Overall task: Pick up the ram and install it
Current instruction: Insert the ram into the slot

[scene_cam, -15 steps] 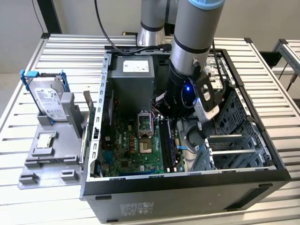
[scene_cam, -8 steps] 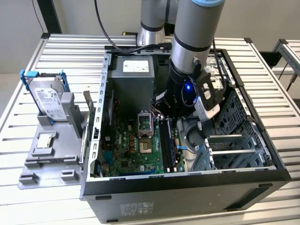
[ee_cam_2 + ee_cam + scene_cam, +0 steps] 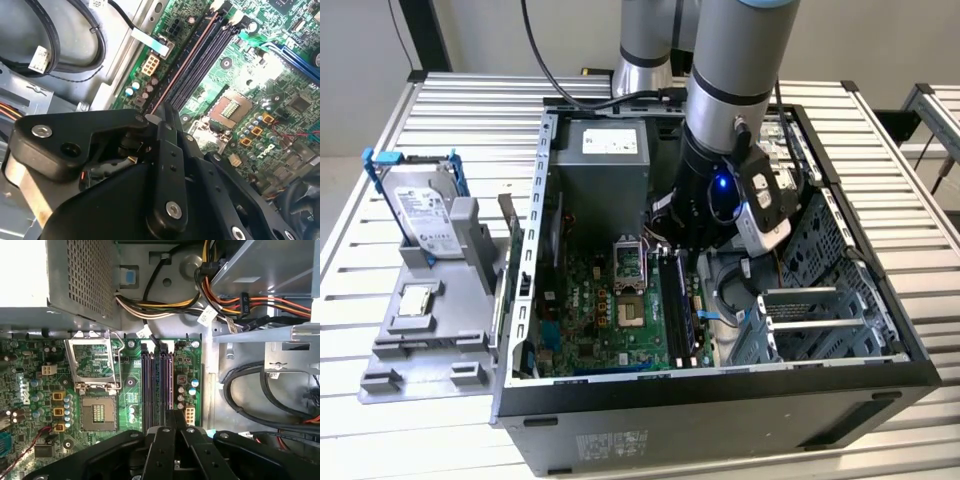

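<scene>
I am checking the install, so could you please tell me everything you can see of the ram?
In the second wrist view the ram is edge-on: a long, thin, straight strip. It stands on edge in line with the outermost of the black slots on the green motherboard, on the side nearest the case's cables. The end effector is closed on its near end. Its chips and faces are hidden, and whether it is fully seated cannot be told.
</scene>
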{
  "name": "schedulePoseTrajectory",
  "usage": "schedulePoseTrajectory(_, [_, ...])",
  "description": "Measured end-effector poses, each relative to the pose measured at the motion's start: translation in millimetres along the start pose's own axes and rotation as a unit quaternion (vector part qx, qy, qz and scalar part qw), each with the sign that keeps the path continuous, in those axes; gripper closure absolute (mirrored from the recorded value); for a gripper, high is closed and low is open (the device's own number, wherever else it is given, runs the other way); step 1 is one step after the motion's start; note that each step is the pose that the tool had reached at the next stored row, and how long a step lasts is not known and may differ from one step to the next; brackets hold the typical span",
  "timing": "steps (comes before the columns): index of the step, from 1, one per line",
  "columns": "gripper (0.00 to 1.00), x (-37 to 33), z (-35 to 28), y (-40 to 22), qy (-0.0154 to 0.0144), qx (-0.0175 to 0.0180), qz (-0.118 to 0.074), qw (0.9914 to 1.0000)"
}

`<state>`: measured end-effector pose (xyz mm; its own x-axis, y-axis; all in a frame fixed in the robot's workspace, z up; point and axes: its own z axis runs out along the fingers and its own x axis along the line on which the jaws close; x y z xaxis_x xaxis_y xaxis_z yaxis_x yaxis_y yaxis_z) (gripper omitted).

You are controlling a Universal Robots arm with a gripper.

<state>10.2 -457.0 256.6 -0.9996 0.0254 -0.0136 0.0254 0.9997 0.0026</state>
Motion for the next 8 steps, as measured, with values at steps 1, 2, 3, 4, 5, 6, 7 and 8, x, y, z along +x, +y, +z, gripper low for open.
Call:
schedulePoseTrajectory(1, [1.0,0.0,-0.4,0.0,0.0,0.0,0.0,1.0])
schedulePoseTrajectory(2, [1.0,0.0,-0.8,0.0,0.0,0.0,0.0,1.0])
schedulePoseTrajectory(3, [1.0,0.0,-1.2,0.0,0.0,0.0,0.0,1.0])
schedulePoseTrajectory(4, [1.0,0.0,-1.3,0.0,0.0,-0.0001,0.0,1.0])
schedulePoseTrajectory(5, [1.0,0.0,-1.3,0.0,0.0,-0.0001,-0.001,1.0])
schedulePoseTrajectory(6, [1.0,0.0,-1.4,0.0,0.0,-0.0002,-0.005,0.99999])
schedulePoseTrajectory(7, [1.0,0.0,-1.5,0.0,0.0,-0.0002,-0.01,0.99995])
schedulePoseTrajectory(8, [1.0,0.0,-1.5,0.0,0.0,-0.0003,-0.015,0.99988])
